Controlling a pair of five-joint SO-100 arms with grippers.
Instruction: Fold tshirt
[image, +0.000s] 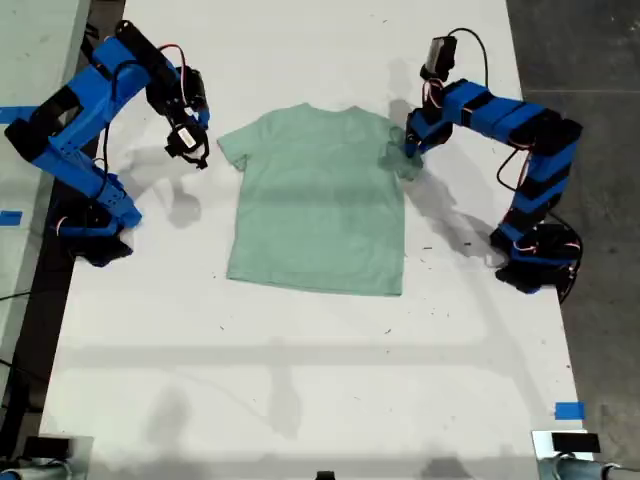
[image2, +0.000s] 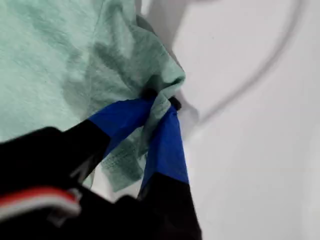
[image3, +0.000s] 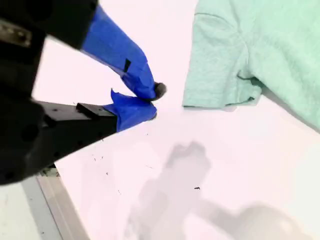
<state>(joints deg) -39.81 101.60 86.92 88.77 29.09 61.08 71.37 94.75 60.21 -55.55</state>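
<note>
1. The tshirt (image: 318, 205) lies flat on the white table (image: 300, 380), near the middle and toward the far edge in the exterior view, neck away from the camera and hem toward it
2. My first gripper (image2: 161, 102) is at the sleeve (image: 405, 160) on the exterior view's right; its jaws are pinched together on that bunched, crumpled sleeve cloth
3. My second gripper (image3: 156, 102) hangs over bare table just beside the other sleeve (image3: 217, 75), on the exterior view's left, not touching it; its jaws are together with nothing between them
4. That sleeve lies flat with its edge facing my second gripper
5. The hem runs fairly straight; the side edges are straight too
6. Wide bare table lies between the hem and the near edge; narrower strips lie on each side, where the arm bases stand
7. A piece of blue tape (image: 568, 410) sits near the exterior view's lower right corner
</note>
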